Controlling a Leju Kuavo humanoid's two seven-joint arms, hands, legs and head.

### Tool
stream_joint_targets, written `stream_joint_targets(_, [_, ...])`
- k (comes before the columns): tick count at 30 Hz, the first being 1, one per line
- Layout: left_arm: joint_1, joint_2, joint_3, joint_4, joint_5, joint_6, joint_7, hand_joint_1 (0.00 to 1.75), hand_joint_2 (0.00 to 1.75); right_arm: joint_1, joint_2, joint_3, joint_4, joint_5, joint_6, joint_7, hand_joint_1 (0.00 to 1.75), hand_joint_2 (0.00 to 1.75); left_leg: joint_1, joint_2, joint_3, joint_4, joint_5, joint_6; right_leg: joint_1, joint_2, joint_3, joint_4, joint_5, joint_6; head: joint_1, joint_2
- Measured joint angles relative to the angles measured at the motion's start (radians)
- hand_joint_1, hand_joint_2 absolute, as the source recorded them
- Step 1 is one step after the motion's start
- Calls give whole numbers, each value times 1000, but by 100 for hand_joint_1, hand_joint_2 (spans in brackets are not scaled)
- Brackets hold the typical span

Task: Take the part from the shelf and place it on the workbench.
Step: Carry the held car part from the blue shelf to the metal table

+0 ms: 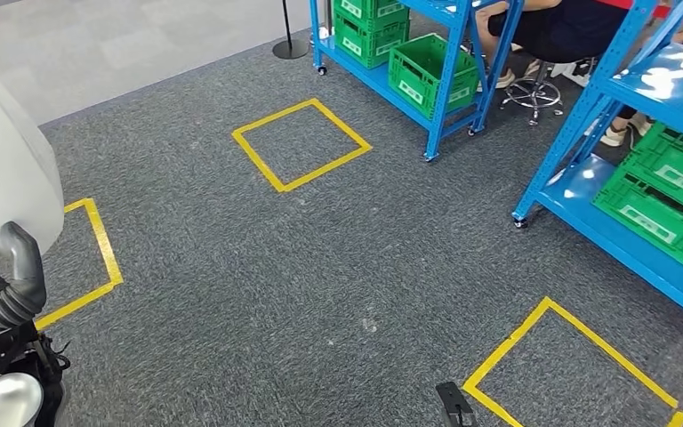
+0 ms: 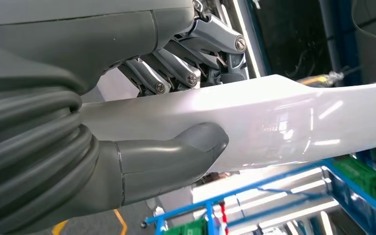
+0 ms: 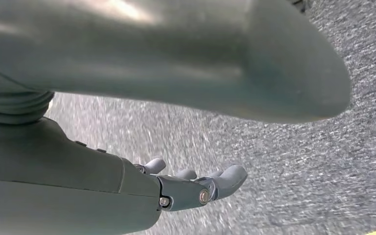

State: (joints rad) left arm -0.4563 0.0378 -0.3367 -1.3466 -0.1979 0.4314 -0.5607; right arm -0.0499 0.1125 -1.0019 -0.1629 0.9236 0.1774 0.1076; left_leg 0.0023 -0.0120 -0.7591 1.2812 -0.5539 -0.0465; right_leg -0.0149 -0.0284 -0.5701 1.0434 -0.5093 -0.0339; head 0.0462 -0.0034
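A large glossy white part point(image 1: 4, 160) fills the left edge of the head view, held up over the grey carpet. My left hand point(image 1: 13, 285) grips its lower edge, with the grey thumb point(image 1: 25, 258) pressed on its face. In the left wrist view the thumb point(image 2: 176, 152) lies across the white part point(image 2: 284, 117) and the darker fingers point(image 2: 186, 73) clamp it from behind. My right hand point(image 3: 196, 188) hangs over the carpet with its fingers spread away from the thumb point(image 3: 274, 63) and nothing in it.
Two blue shelf racks hold green crates point(image 1: 431, 71) at the back and green crates point(image 1: 667, 191) on the right. A person sits on a stool point(image 1: 534, 89) between the racks. Yellow tape squares point(image 1: 301, 142), point(image 1: 578, 365) mark the carpet, and a stanchion base point(image 1: 290, 49) stands behind.
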Motion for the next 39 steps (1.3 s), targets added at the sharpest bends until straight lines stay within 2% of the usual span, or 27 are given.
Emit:
stream_joint_targets(1, [2, 0, 0, 2, 0, 0, 0, 175, 175, 0, 0, 0, 0, 0, 0, 0, 0, 0, 1, 3, -11, 28, -5, 0, 1, -13, 0, 0, -1, -1, 0, 0])
stream_joint_targets(2, [2, 1, 0, 3, 0, 0, 0, 175, 175, -1, 0, 0, 0, 0, 0, 0, 0, 0, 1, 5, -3, 19, 7, 1, 2, -26, 1, 0, -2, -1, 0, 0])
stream_joint_targets(3, [2, 2, 0, 4, 0, 0, 0, 175, 175, -1, 0, 0, 0, 0, 0, 0, 0, 0, 0, 12, 25, -30, 34, 4, 3, -38, 3, 0, -4, -1, 0, 0])
stream_joint_targets(5, [0, 4, 0, 4, 0, 1, 0, 175, 175, -2, 0, 0, 0, 1, 0, 0, 0, 0, -9, 54, 105, -169, 85, 16, 7, -62, 10, 1, -10, 4, 0, 0])
stream_joint_targets(7, [0, 5, 0, 0, 1, 4, 0, 175, 175, -3, 0, 0, 0, 2, 2, -1, 0, 0, -20, 79, 146, -244, 102, 30, 9, -82, 15, 1, -16, 13, 0, 0])
stream_joint_targets(9, [5, 9, 0, -8, 3, 8, 1, 175, 175, -5, 0, 0, 0, 6, 3, -2, 0, 0, -23, 57, 147, -251, 103, 41, 9, -102, 22, -2, -20, 23, 1, 0])
stream_joint_targets(10, [11, 12, 1, -14, 5, 10, 1, 175, 175, -6, 0, 0, 0, 8, 3, -2, 0, 0, -22, 45, 149, -256, 106, 46, 6, -97, 24, 0, -24, 29, 1, 0])
stream_joint_targets(12, [19, 15, 1, -27, 5, 12, 1, 175, 175, -6, 0, 0, 0, 11, 4, 0, 0, 0, -14, 22, 155, -266, 112, 57, 3, -46, 6, 46, -54, 39, 3, 0])
stream_joint_targets(13, [23, 16, 2, -32, 5, 14, 1, 175, 175, -4, -1, 0, 0, 13, 5, 0, 0, 0, -12, 11, 156, -268, 114, 60, 0, -12, -20, 98, -79, 43, 5, 0])
stream_joint_targets(14, [27, 16, 2, -35, 5, 15, 1, 175, 175, -3, -1, 0, 0, 15, 5, 1, 0, 0, -10, -1, 156, -268, 114, 63, 0, 9, -54, 162, -106, 47, 7, 0])
stream_joint_targets(15, [34, 16, 2, -37, 6, 16, 2, 175, 175, 0, -2, 0, 0, 17, 6, 2, 0, 0, -10, -15, 155, -268, 114, 64, -1, 18, -87, 222, -125, 51, 9, 0])
stream_joint_targets(16, [43, 18, 2, -38, 6, 17, 2, 175, 175, 1, -3, 0, 0, 19, 7, 2, 0, 0, -9, -30, 155, -266, 114, 64, -2, 21, -110, 257, -127, 54, 9, 0])
stream_joint_targets(17, [51, 19, 2, -40, 6, 20, 1, 175, 175, 2, -5, 0, 0, 20, 9, 2, 0, 0, -7, -45, 154, -264, 113, 62, -4, 22, -117, 258, -112, 56, 9, 0])
stream_joint_targets(18, [58, 22, 3, -43, 6, 26, 0, 175, 175, 3, -6, 0, 0, 22, 10, 1, 0, 0, -5, -61, 154, -260, 112, 59, -6, 26, -105, 221, -80, 58, 9, 0])
stream_joint_targets(19, [63, 24, 5, -46, 5, 34, -3, 175, 175, 2, -6, 0, 0, 25, 12, 1, 0, 0, -2, -76, 153, -255, 109, 55, -11, 38, -79, 157, -42, 61, 9, 0])
stream_joint_targets(21, [71, 30, 12, -53, 4, 52, -12, 175, 175, 1, -7, 0, 0, 28, 14, 0, 0, 0, 1, -102, 146, -244, 105, 40, -18, 79, -31, 50, -3, 62, 9, 0])
stream_joint_targets(23, [79, 39, 19, -59, 5, 60, -19, 175, 175, -1, -6, 0, 0, 30, 14, -1, 0, 0, 3, -125, 138, -242, 106, 23, -16, 93, -18, 22, -5, 49, 9, 0])
stream_joint_targets(25, [90, 52, 26, -64, 6, 62, -22, 175, 175, -4, -6, 1, 0, 32, 15, -4, 0, 0, 6, -137, 133, -247, 111, 10, -13, 67, -14, 17, 1, 30, 9, 0])
stream_joint_targets(27, [99, 63, 33, -69, 6, 63, -23, 175, 175, -4, -7, 2, 0, 35, 16, -10, 0, 0, 4, -90, 112, -209, 89, 3, -12, 43, -9, 9, 6, 13, 4, 0])
stream_joint_targets(29, [106, 68, 35, -72, 8, 66, -24, 175, 175, 0, -8, 2, 0, 38, 17, -15, 0, 0, 1, -23, 60, -97, 31, 0, -7, 17, -8, 7, 7, 2, -1, 0])
stream_joint_targets(31, [115, 73, 36, -73, 10, 69, -25, 175, 175, 3, -9, 2, 0, 39, 18, -15, 0, 0, 2, -1, 10, 11, -10, -1, -2, -11, -9, 7, 4, -3, -1, 0])
stream_joint_targets(32, [120, 76, 36, -73, 12, 70, -25, 175, 175, 4, -9, 2, 0, 39, 18, -15, 0, 0, 2, 2, 7, 22, -6, 0, 0, -25, -8, 7, 3, -4, -1, 0])
stream_joint_targets(33, [122, 79, 37, -73, 13, 71, -25, 175, 175, 3, -10, 2, 0, 39, 19, -15, 0, 0, 2, 6, 24, -7, 16, 2, 1, -38, -7, 7, 2, -4, -1, 0])
stream_joint_targets(34, [123, 82, 38, -74, 14, 71, -25, 175, 175, 3, -10, 2, 0, 39, 19, -15, 0, 0, 1, 17, 57, -66, 46, 6, 2, -51, -5, 7, 0, -3, -1, 0])
stream_joint_targets(36, [123, 85, 39, -77, 15, 72, -27, 175, 175, 2, -10, 2, 0, 39, 19, -15, 0, 0, -8, 64, 128, -195, 87, 16, 6, -75, 2, 8, -6, 4, 0, 0])
stream_joint_targets(38, [122, 88, 41, -79, 17, 73, -29, 175, 175, 1, -10, 2, 0, 39, 20, -15, 0, 0, -17, 84, 154, -244, 92, 27, 8, -96, 7, 7, -11, 14, 0, 0])
stream_joint_targets(39, [122, 91, 42, -80, 18, 74, -29, 175, 175, -1, -10, 2, 0, 39, 20, -15, 0, 0, -19, 70, 153, -245, 94, 33, 8, -106, 10, 6, -13, 20, 1, 0])
